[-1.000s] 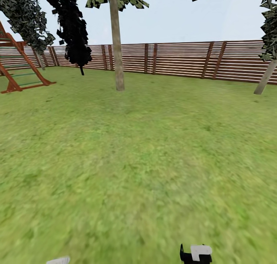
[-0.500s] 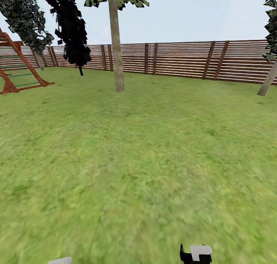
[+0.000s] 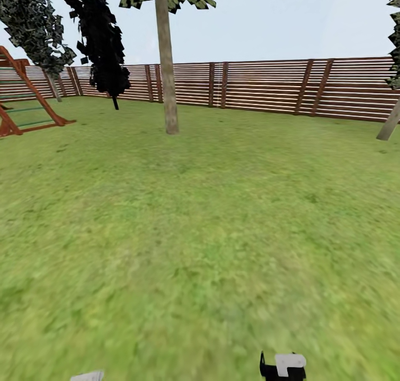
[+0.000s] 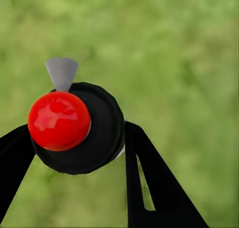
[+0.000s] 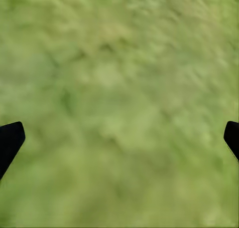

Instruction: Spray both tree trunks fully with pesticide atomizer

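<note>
Stage: the robot is crossing the lawn (image 3: 222, 214) toward a tree; judging from the frames, no spraying has begun and no white specks show on the bark.
Left tool (image 4: 74, 143): its two black fingers pinch the atomizer (image 4: 82, 128) from either side, seen in the left wrist view.
Atomizer: held in that left tool above the grass; a round black cap with a glossy red ball on top and a small grey cone-shaped nozzle (image 4: 61, 72) sticking out beside it.
Right tool (image 5: 119, 138): spread wide, just its two black fingertips at the picture's edges, nothing between them, blurry grass below.
Near tree trunk (image 3: 166, 64): straight, smooth and post-like, mottled grey-brown and tan, standing on the grass in front of the fence (image 3: 266, 86), well away from the robot.
Second trunk (image 3: 390, 124): a leaning tan trunk at the far right edge, also well away.
Doing it well: I would stop near the trunk, aim the grey nozzle squarely at the bark, and work around it from base upward so that no side is missed.
Risk: spraying from this far would likely waste mist on grass.
Other things: brown slatted fence, a red-brown wooden climbing frame (image 3: 25, 100) at left, thin dark-leaved trees (image 3: 103, 42) behind.
</note>
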Robot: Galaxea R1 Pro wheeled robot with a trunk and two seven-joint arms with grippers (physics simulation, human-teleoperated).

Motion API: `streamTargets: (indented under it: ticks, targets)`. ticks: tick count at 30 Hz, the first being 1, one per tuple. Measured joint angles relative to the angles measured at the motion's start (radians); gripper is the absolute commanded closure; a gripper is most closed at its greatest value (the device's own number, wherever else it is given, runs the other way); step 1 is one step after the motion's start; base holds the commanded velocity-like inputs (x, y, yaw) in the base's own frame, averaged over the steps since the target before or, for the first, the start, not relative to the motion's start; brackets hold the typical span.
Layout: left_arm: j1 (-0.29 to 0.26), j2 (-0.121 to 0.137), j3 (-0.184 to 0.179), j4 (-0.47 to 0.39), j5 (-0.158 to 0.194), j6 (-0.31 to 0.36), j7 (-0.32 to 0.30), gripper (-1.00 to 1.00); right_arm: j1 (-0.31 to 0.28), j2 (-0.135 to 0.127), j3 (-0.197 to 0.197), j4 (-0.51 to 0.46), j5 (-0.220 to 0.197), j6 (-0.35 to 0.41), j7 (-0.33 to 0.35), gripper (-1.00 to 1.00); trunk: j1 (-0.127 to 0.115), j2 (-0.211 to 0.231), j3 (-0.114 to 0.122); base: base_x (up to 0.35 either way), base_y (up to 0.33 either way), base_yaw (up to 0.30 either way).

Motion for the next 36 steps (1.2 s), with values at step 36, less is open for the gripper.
streamTargets:
  ticks: [36]
  targets:
    - [0.000, 0.003, 0.000, -0.002, 0.008, 0.000, -0.001, 1.00, 0.000, 0.000, 0.000, 0.000, 0.000, 0.000, 0.000, -1.00, 0.000, 0.000, 0.000, 0.339, 0.000, 0.000]
